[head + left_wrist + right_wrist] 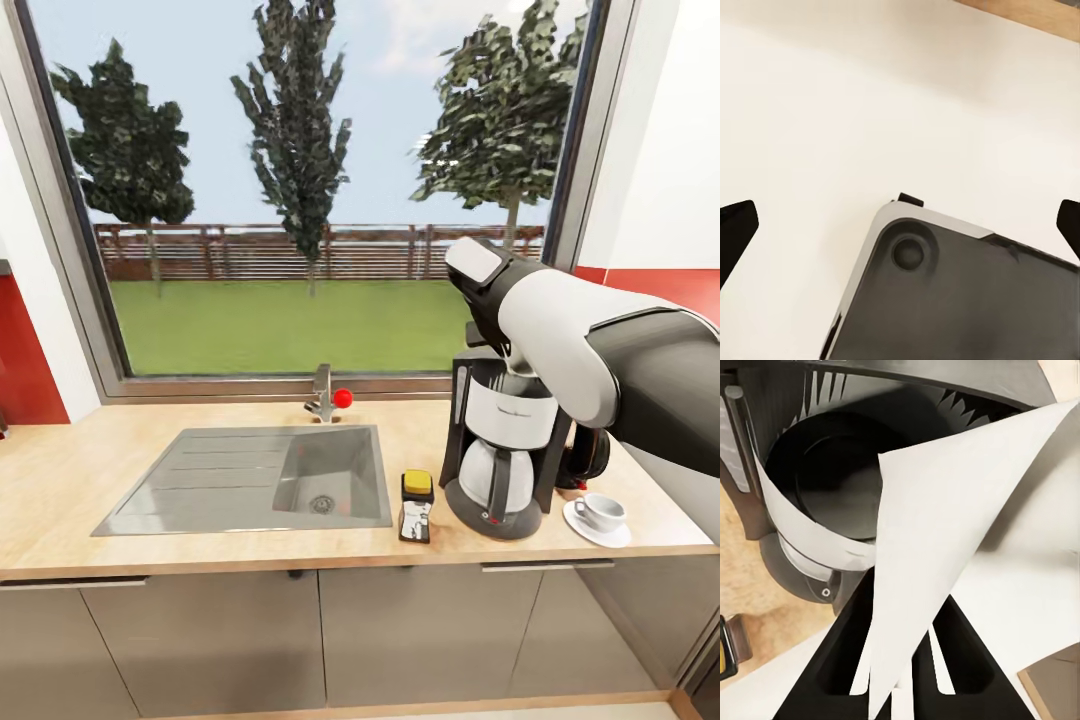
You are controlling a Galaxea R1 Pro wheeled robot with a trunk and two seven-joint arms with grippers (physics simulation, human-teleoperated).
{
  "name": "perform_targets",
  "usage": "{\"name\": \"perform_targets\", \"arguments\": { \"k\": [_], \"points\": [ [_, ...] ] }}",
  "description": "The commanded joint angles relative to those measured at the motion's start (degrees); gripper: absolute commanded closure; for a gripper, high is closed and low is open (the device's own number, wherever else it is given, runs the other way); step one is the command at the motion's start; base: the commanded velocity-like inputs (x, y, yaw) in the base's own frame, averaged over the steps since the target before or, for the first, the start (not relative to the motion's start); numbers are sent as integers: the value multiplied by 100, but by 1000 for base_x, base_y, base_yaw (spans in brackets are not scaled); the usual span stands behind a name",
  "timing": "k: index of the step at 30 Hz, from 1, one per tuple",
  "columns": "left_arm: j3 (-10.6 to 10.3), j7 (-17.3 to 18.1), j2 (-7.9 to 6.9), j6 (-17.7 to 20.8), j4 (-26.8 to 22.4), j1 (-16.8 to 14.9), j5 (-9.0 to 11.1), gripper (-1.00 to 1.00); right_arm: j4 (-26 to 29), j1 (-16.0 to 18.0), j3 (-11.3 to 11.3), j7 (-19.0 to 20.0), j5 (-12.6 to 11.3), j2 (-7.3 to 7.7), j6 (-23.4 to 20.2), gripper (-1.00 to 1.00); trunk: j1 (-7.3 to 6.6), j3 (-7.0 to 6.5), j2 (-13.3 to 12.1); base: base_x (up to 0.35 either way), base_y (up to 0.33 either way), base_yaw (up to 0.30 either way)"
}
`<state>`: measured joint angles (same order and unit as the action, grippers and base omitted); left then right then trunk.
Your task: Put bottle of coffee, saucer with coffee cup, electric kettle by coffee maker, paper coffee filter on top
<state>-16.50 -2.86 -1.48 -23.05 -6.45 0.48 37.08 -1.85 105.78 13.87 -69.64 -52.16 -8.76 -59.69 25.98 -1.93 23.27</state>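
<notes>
Beige tabletop [200,545] already carries coffee maker [500,450], bottle of coffee [416,505], electric kettle [590,458], coffee cup [600,511] on saucer [615,536]; our right claw [904,675] grips the paper coffee filter [945,547] above it, our left claw [900,225] released.

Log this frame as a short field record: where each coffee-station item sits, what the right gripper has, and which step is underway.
coffee maker: tall black-and-white drip machine on the light beige wood-look countertop, right of the sink
bottle of coffee: small dark jar with yellow cap, on the counter left of the machine
cup and saucer: white cup on the white saucer, right of the machine
kettle: dark rounded kettle, partly hidden behind the machine
right gripper: fingers pinch the white paper cone filter above the machine's open top
step: filter not yet released
</notes>
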Motion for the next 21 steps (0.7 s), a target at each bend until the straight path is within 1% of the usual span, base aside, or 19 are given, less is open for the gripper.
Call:
{"name": "perform_targets", "arguments": {
  "k": [1, 21],
  "points": [
    [-48, -30, -3, -6, -14, 5, 27, -100, -9, 3, 45, -32, -61, -3, -31, 100, 25, 20, 45, 0, 0, 0],
    [-55, -30, -1, 2, -14, 5, 23, -100, -9, -66, 45, -32, -5, -2, -31, 100, 464, 379, 847, 0, 0, 0]
  ]
}}
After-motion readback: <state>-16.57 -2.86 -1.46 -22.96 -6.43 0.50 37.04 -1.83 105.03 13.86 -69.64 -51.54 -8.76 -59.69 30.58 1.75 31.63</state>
